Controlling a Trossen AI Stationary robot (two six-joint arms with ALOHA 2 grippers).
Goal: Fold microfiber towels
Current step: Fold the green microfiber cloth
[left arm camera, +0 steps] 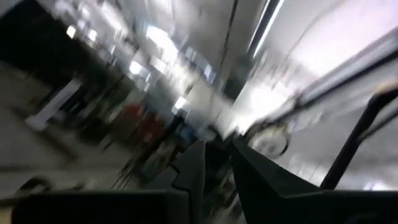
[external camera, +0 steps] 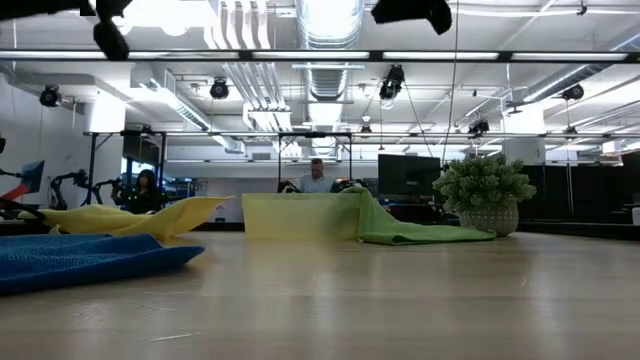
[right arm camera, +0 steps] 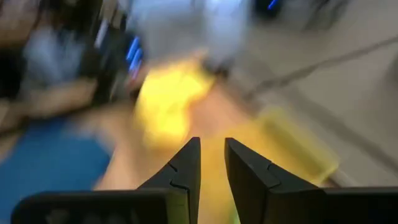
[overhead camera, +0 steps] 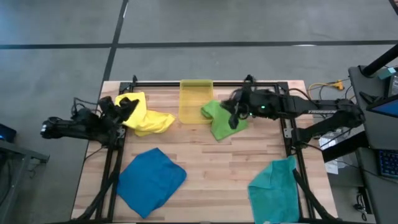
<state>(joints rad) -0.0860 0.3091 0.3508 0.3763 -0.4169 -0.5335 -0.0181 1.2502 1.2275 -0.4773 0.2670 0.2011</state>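
The right end effector [overhead camera: 234, 116] sits right of centre in the high view, above the lime green towel [overhead camera: 219, 119]; its fingers are nearly closed with a narrow gap, holding nothing. The left end effector [overhead camera: 124, 106], at the left, overlaps the yellow towel [overhead camera: 147, 118]; its wrist view is blurred, its fingers likewise close together. Four towels lie on the bench [overhead camera: 217, 162]: also blue [overhead camera: 149, 180] at lower left and teal [overhead camera: 275, 190] at lower right, cut off by the frame. One yellow bin [overhead camera: 196, 99] stands at upper centre.
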